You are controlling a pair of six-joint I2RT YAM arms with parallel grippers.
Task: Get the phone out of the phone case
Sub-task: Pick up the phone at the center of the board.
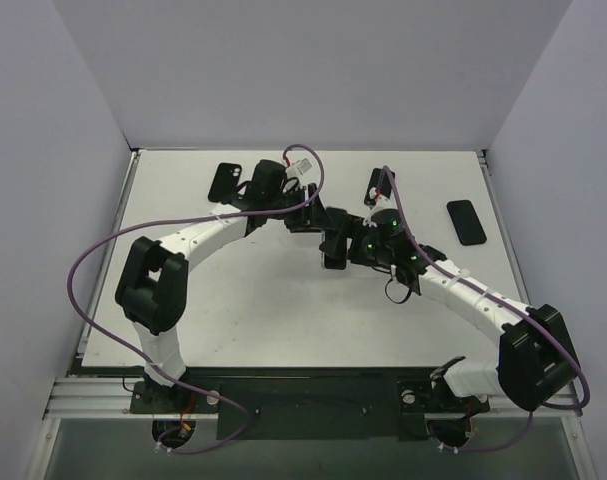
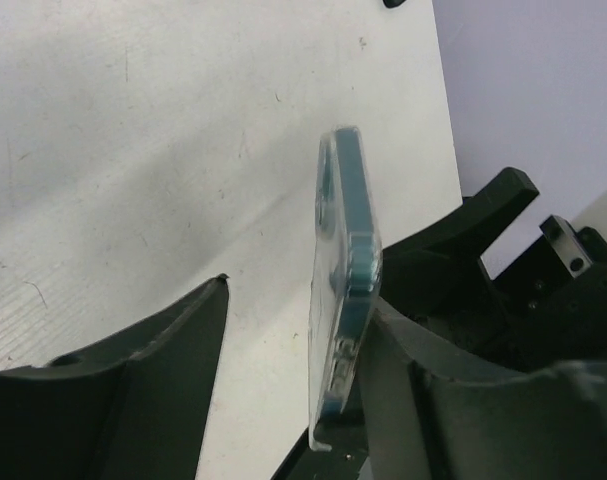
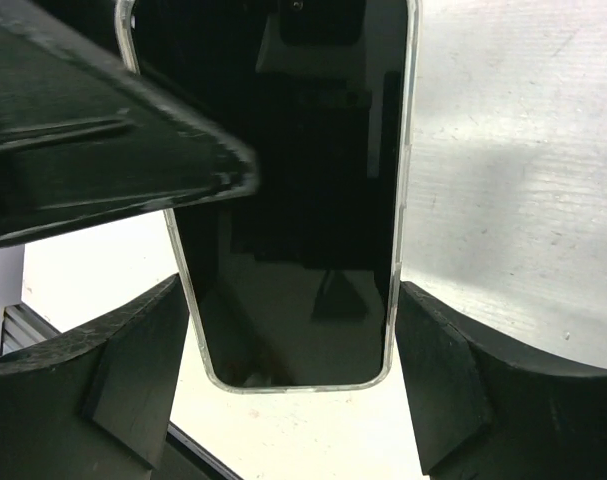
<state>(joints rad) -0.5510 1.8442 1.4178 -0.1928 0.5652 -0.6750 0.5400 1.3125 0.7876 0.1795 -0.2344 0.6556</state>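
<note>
A blue phone in a clear case [image 2: 345, 250] is held upright above the table's middle [image 1: 334, 256]. My right gripper [image 3: 288, 285] is shut on it; both fingers press the case's long sides near its lower end, and the dark screen [image 3: 293, 200] faces the camera. In the top view the right gripper [image 1: 345, 246] meets my left gripper [image 1: 318, 220]. My left gripper [image 2: 301, 300] is open. The cased phone leans edge-on against its right finger [image 2: 433, 390], and the left finger [image 2: 153, 370] stands well apart. One left finger [image 3: 103, 160] crosses the phone's upper left.
A black phone [image 1: 466, 221] lies at the table's right. A black case-like item [image 1: 225, 182] lies at the back left and another dark item [image 1: 379, 184] at the back centre. White table [image 1: 263, 300] with walls on three sides.
</note>
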